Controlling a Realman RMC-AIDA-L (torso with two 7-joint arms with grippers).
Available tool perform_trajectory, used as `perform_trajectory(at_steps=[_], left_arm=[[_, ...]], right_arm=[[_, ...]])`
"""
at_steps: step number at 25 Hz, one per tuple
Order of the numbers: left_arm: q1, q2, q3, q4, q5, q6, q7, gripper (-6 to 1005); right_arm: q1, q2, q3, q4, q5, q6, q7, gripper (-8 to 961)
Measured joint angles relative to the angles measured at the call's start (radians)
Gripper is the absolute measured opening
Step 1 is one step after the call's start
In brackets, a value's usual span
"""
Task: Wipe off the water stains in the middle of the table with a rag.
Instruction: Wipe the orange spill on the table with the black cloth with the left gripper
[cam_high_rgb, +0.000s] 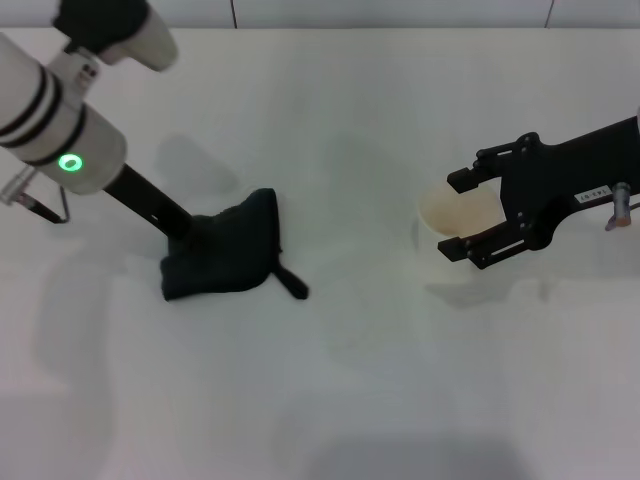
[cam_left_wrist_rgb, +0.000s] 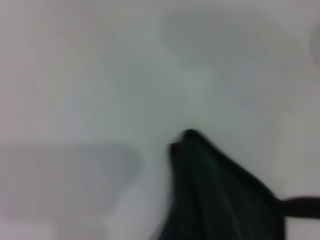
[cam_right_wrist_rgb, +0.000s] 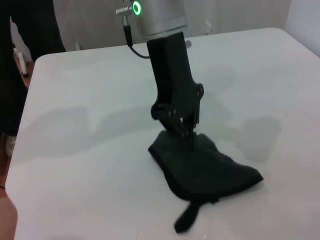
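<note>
The dark navy rag (cam_high_rgb: 232, 252) lies bunched on the white table (cam_high_rgb: 350, 390), left of the middle, with its strap-like tab (cam_high_rgb: 292, 283) pointing right. My left gripper (cam_high_rgb: 192, 238) is down on the rag's left part and shut on its cloth. The right wrist view shows that gripper (cam_right_wrist_rgb: 186, 136) pinching the top of the rag (cam_right_wrist_rgb: 205, 167). The left wrist view shows the rag (cam_left_wrist_rgb: 220, 195) and its tab (cam_left_wrist_rgb: 300, 206). My right gripper (cam_high_rgb: 458, 215) is open at the right, with a finger on either side of a paper cup (cam_high_rgb: 445, 205). The water stains are not visible.
The table's far edge (cam_high_rgb: 350, 28) runs along the top of the head view. A dark figure or object (cam_right_wrist_rgb: 20, 60) stands beyond the table's edge in the right wrist view.
</note>
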Motion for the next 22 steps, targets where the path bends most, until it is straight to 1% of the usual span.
perform_trajectory(at_steps=[1, 3, 7, 12, 14, 16, 18, 20, 22], left_arm=[[-0.002, -0.006, 0.014, -0.001, -0.010, 0.002, 0.001, 55], [-0.005, -0.013, 0.075, -0.002, -0.062, 0.003, -0.002, 55], [-0.006, -0.016, 0.245, 0.005, -0.206, -0.001, -0.046, 55], [0.010, -0.020, 0.423, 0.050, -0.271, -0.028, -0.139, 55], [0.018, -0.020, 0.463, 0.063, -0.284, -0.039, -0.165, 55], [0.030, -0.018, 0.476, 0.069, -0.282, -0.047, -0.176, 55], [0.046, -0.011, 0.455, 0.068, -0.268, -0.056, -0.174, 55], [0.064, -0.003, 0.398, 0.065, -0.233, -0.061, -0.166, 54], [0.083, 0.005, 0.301, 0.067, -0.164, -0.057, -0.150, 54]], right_arm=[[0.001, 0.000, 0.000, 0.000, 0.000, 0.000, 0.000, 831], [0.002, 0.000, -0.001, 0.000, 0.000, 0.000, 0.000, 830], [0.001, 0.000, 0.000, 0.000, 0.000, 0.000, 0.001, 830], [0.001, 0.001, -0.001, 0.001, 0.000, 0.000, 0.002, 830], [0.001, 0.001, -0.002, 0.001, 0.001, 0.000, 0.004, 830], [0.001, 0.001, -0.003, 0.002, 0.002, 0.000, 0.004, 830], [0.001, 0.002, -0.003, 0.003, 0.003, 0.000, 0.005, 829], [0.001, 0.002, -0.003, 0.004, 0.004, 0.000, 0.005, 829], [0.001, 0.002, -0.003, 0.004, 0.004, 0.001, 0.005, 829]])
